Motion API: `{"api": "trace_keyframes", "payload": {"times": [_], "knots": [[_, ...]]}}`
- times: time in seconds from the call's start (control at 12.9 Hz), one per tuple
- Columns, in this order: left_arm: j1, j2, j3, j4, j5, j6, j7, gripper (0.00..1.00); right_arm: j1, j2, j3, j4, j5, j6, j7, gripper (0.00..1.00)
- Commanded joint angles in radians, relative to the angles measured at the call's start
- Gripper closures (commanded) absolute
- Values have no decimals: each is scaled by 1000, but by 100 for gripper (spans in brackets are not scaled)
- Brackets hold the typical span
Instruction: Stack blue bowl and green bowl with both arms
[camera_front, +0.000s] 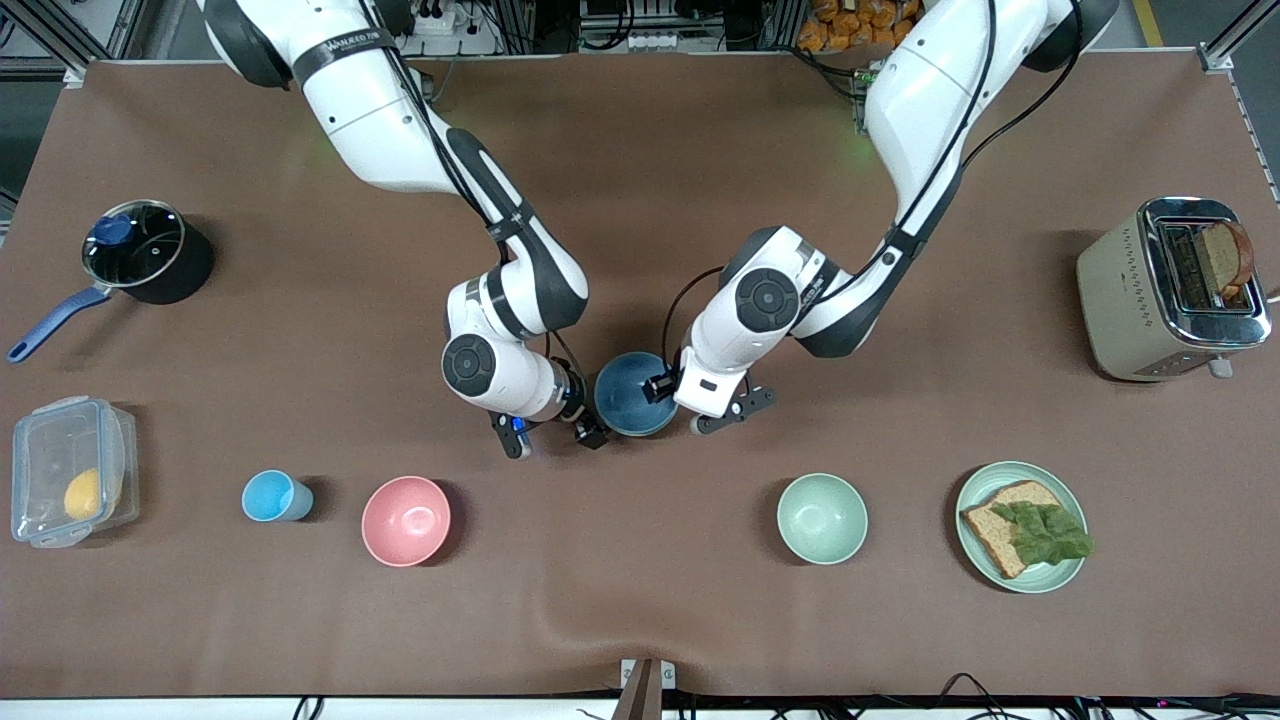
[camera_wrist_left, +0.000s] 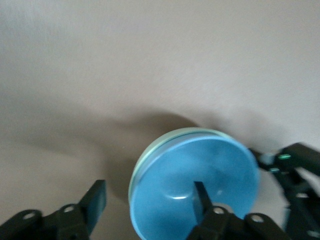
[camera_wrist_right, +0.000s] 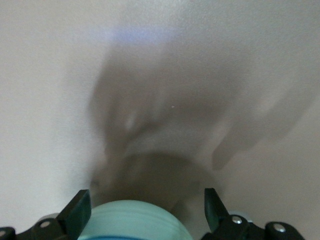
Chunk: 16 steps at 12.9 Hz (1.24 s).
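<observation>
Front view: brown table (camera_front: 640, 200) fills the frame, both arms reach down from the top edge and meet at centre. Toaster (camera_front: 1170, 290) with a bread slice sits at right edge, mid-height. Clear lidded container (camera_front: 70, 470) with something yellow inside is at lower left; black pot (camera_front: 145, 250) with blue handle above it at left. Plate (camera_front: 1020, 525) with bread and lettuce is at lower right. Pink bowl (camera_front: 405, 520) lower centre-left, pale mint bowl (camera_front: 822, 518) lower centre-right, small light-blue cup (camera_front: 275, 496) beside the pink bowl.

Blue bowl (camera_front: 632, 392) sits at frame centre between the two grippers, nested inside the green bowl (camera_wrist_left: 150, 155); in the left wrist view only a thin sage rim of the green one shows around the blue.

Left gripper (camera_front: 700, 405) is at the stack, jaws spread wide, one finger above the blue bowl and the other outside the rim, gripping nothing. Right gripper (camera_front: 555, 440) is low beside the stack on its other edge, jaws wide apart, empty; in the right wrist view the green bowl's wall shows between its fingers (camera_wrist_right: 77, 210).
</observation>
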Motion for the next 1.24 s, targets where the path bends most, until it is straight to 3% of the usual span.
{"api": "trace_keyframes", "payload": {"times": [0.0, 0.23, 0.31, 0.54, 0.85, 1.01, 1.16], "knots": [[27, -136, 24, -25, 36, -66, -16, 0, -15, -43, -21, -31, -10, -66, -76, 0], [82, -288, 31, -27, 55, -260, -5, 0, -23, -76, -67, -31, -10, -189, -199, 0], [114, -342, 25, -22, 122, -332, 36, 0, -26, -95, -84, -32, -10, -226, -251, 0], [229, -474, 22, -21, 167, -512, 348, 0, -35, -153, -153, -37, -10, -321, -390, 0], [366, -598, 19, 28, 121, -762, 709, 0, -37, -224, -320, -37, -15, -471, -695, 0], [435, -615, 11, 87, 69, -874, 780, 0, -37, -271, -419, -35, -16, -565, -893, 0], [438, -658, 25, 90, 59, -899, 821, 0, -37, -334, -518, -28, -16, -652, -1094, 0]]}}
